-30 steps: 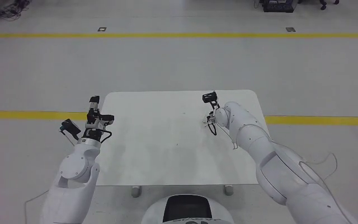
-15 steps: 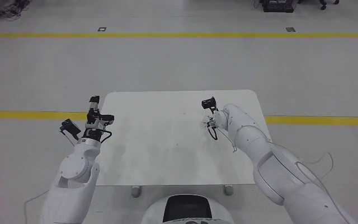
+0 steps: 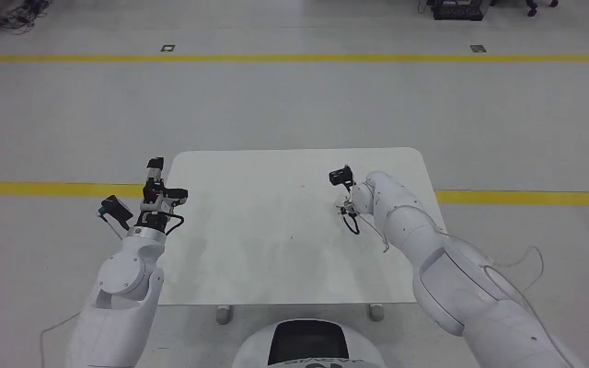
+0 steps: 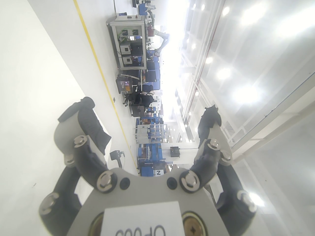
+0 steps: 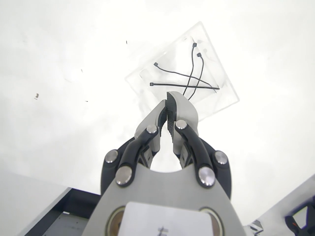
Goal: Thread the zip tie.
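A gripper can pass over the wide white middle of the table [image 3: 276,258] and out to 12 o'clock. The right arm [image 3: 405,225] lies over the table at 3 o'clock and blocks that side. Just past the right gripper [image 5: 167,99] a see-through tray [image 5: 221,74] holds the zip ties [image 5: 189,77], and the left gripper [image 4: 147,106] hangs at the 9 o'clock edge.

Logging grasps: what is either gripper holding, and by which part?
Nothing: left gripper open, empty; right gripper shut on nothing visible; zip ties lie in the tray.
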Controlling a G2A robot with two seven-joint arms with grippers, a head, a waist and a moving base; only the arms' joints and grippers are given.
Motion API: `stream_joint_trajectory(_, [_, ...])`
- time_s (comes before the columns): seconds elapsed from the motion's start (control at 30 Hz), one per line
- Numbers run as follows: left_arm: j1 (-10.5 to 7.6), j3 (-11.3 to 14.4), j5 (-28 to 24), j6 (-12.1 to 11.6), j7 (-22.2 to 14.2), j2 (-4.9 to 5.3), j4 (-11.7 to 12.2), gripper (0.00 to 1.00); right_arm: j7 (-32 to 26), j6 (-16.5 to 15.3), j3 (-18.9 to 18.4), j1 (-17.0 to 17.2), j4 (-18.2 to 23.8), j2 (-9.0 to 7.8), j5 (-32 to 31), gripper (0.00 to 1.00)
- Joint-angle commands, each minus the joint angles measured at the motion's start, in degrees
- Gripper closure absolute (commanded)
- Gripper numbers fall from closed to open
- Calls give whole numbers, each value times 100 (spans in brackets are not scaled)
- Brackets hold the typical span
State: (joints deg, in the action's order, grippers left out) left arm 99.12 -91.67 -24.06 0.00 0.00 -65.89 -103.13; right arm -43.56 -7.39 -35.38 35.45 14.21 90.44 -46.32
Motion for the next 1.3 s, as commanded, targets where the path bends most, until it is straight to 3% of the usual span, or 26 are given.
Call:
stream_joint_trajectory(0.0, [0, 0, 0, 0, 0, 0, 0, 0, -66, -70, -5, -6, -24, 11, 8, 100])
stream_joint_trajectory(0.27, [0, 0, 0, 0, 0, 0, 0, 0, -331, -360, -41, -19, -141, 46, 60, 100])
stream_joint_trajectory(0.4, [0, 0, 0, 0, 0, 0, 0, 0, -253, -310, -86, -36, -198, 49, 105, 100])
stream_joint_trajectory(0.43, [0, 0, 0, 0, 0, 0, 0, 0, -223, -279, -94, -36, -207, 50, 109, 87])
stream_joint_trajectory(0.47, [0, 0, 0, 0, 0, 0, 0, 0, -183, -229, -94, -38, -213, 51, 89, 61])
stream_joint_trajectory(0.57, [0, 0, 0, 0, 0, 0, 0, 0, -97, -38, -113, -18, -204, 66, 95, 54])
stream_joint_trajectory(1.27, [0, 0, 0, 0, 0, 0, 0, 0, 259, 594, -71, 89, -248, 233, -158, 80])
